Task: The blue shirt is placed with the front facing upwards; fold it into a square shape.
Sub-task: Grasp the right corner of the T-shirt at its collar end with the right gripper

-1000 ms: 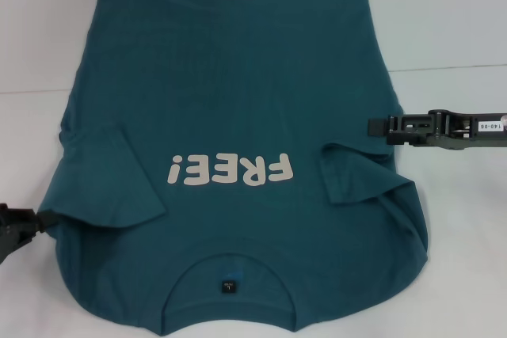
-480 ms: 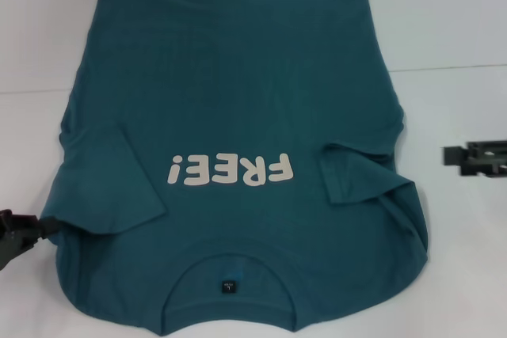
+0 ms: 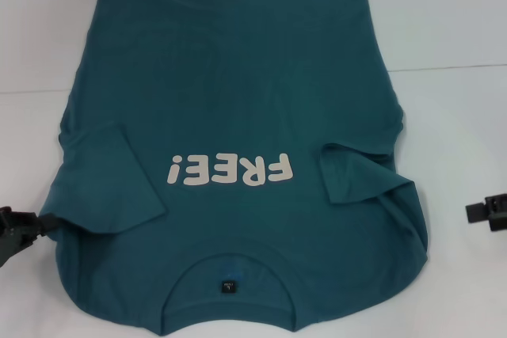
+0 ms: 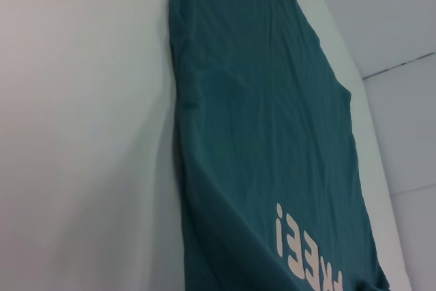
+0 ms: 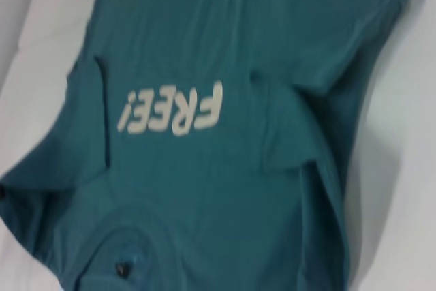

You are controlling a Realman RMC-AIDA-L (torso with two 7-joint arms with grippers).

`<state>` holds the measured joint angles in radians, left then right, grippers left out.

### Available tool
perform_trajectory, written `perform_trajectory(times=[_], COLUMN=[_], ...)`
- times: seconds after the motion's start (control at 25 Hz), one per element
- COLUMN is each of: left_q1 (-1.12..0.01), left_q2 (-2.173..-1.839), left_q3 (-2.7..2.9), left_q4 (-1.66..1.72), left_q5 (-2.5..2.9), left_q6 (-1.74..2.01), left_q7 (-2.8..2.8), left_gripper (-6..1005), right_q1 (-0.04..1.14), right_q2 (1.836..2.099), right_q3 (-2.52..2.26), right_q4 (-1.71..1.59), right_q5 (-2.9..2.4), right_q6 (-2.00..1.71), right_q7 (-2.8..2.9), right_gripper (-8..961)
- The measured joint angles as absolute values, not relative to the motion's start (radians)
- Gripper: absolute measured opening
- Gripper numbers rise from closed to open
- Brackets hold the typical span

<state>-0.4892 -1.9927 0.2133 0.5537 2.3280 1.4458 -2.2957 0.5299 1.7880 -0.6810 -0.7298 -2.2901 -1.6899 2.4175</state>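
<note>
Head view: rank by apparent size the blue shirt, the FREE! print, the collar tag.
1. blue shirt, covers most of the table
2. FREE! print, a band across the chest
3. collar tag, a small dark square inside the neckline

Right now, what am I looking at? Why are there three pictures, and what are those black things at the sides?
These are pictures from a robot with two arms. One camera sits on its head and looks down; the other two sit on its wrists. A blue shirt lies on a white table, print facing up, both sleeves folded in. The black things are its hands, called grippers. The left gripper is at the shirt's edge by the sleeve. The right gripper is out to the side, touching nothing.
</note>
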Motion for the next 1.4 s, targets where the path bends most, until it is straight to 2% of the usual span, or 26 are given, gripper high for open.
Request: perform_trajectory(times=[0.44, 1.4], left_q1=[-0.492, -0.486], left_q2=[-1.995, -2.003], left_q3=[0.213, 0.208], left_q4=[0.552, 0.551], left_q5=[2.325, 2.324], left_q6=[1.437, 1.417], left_q7=[-2.297, -2.297], left_gripper=[2, 3], right_q1=[0.602, 0.695], right_q2=[1.869, 1.948], right_q3=[-0.682, -0.704], right_q4=[-0.672, -0.633], right_q5=[-2.403, -2.534], right_q6=[-1.584, -1.417], right_q7=[2.438, 2.489], right_gripper=[738, 736])
